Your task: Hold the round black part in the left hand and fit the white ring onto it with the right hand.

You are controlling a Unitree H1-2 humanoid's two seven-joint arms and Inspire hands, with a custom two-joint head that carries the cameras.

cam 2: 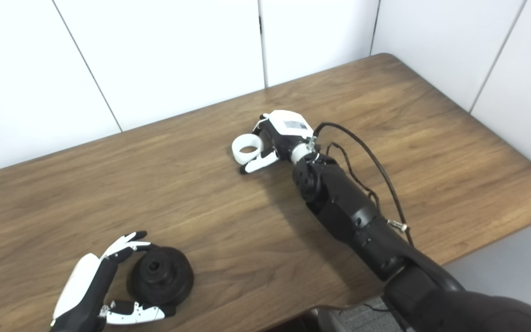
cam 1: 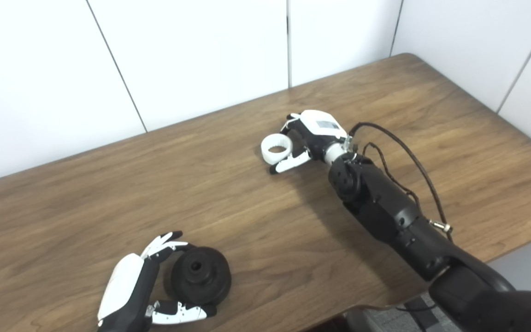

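Observation:
The round black part (cam 1: pixel 201 275) lies flat on the wooden table (cam 1: pixel 228 207) near the front left. My left hand (cam 1: pixel 142 285) is partly closed and cupped around its left side, fingers over the far edge and thumb along the near edge. The white ring (cam 1: pixel 276 148) lies on the table at mid-centre. My right hand (cam 1: pixel 306 137) is open at the ring's right side, with the fingers curled behind it and the thumb stretched along its near edge. I cannot tell whether either hand presses on its object.
White wall panels (cam 1: pixel 191 55) stand right behind the table's far edge. The table's front edge (cam 1: pixel 514 244) runs under my right forearm (cam 1: pixel 385 207). A black cable (cam 1: pixel 413 161) loops beside that arm.

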